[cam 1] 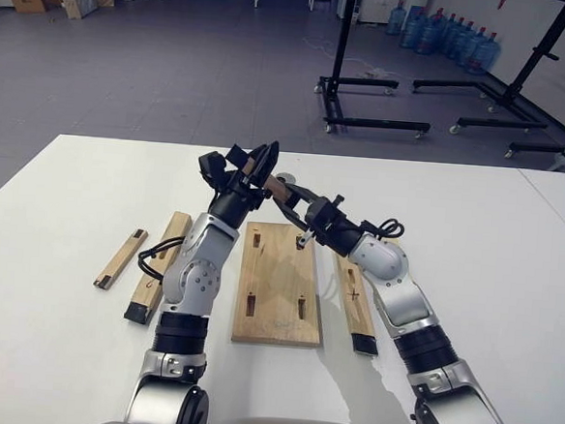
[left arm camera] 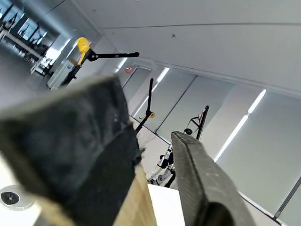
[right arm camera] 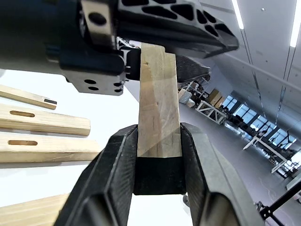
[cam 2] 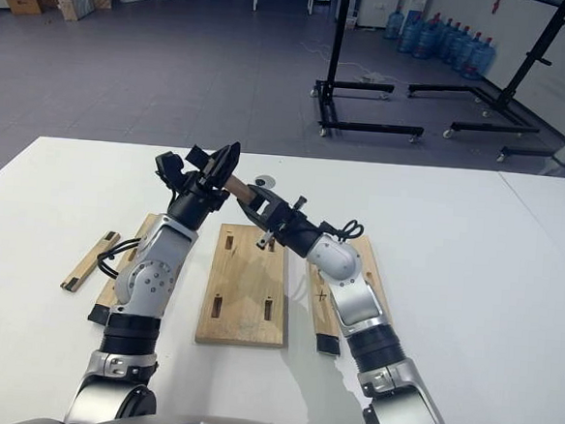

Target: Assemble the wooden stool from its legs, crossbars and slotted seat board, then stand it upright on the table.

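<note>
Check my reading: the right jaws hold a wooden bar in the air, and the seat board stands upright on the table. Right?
No: the seat board lies flat on the table, as the left eye view shows. The right jaws do hold a wooden bar.

Head stereo pair: fwd/down over worktop (cam 1: pixel 508 315), mid-range, near-same scene. Wrist cams: v. close, angled up at ceiling (left arm camera: pixel 211 47), both catching the wooden piece (right arm camera: pixel 159 108).
</note>
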`<state>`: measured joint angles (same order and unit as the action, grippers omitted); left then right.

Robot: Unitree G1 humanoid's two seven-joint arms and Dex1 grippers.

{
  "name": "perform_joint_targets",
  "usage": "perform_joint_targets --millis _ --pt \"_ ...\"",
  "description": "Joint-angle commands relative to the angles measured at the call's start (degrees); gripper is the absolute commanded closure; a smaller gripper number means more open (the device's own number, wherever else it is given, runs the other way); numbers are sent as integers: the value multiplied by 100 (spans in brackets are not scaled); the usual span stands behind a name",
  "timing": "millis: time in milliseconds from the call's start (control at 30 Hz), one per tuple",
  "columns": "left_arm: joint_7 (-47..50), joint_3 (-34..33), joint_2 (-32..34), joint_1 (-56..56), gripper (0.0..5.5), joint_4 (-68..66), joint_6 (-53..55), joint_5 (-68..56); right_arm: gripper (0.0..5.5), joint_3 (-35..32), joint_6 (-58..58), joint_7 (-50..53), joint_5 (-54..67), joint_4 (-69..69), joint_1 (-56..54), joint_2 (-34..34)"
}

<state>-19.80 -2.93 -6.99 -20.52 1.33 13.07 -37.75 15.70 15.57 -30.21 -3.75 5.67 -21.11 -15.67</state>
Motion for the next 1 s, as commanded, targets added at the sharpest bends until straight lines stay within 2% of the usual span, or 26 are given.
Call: perform_joint_targets --millis 33,200,833,1000 --pt "-58 15 11 14 432 -26 -43 101 421 -43 103 166 -190 89 15 0" --pt "-75 -8 4 22 498 -26 -31 124 421 -197 160 293 -228 327 -148 -30" --pt "-109 310 96 217 503 -141 -616 1095 421 -206 56 293 -114 53 79 62" --pt "146 307 101 198 504 -319 -661 1365 421 -202 38 278 -104 -6 108 63"
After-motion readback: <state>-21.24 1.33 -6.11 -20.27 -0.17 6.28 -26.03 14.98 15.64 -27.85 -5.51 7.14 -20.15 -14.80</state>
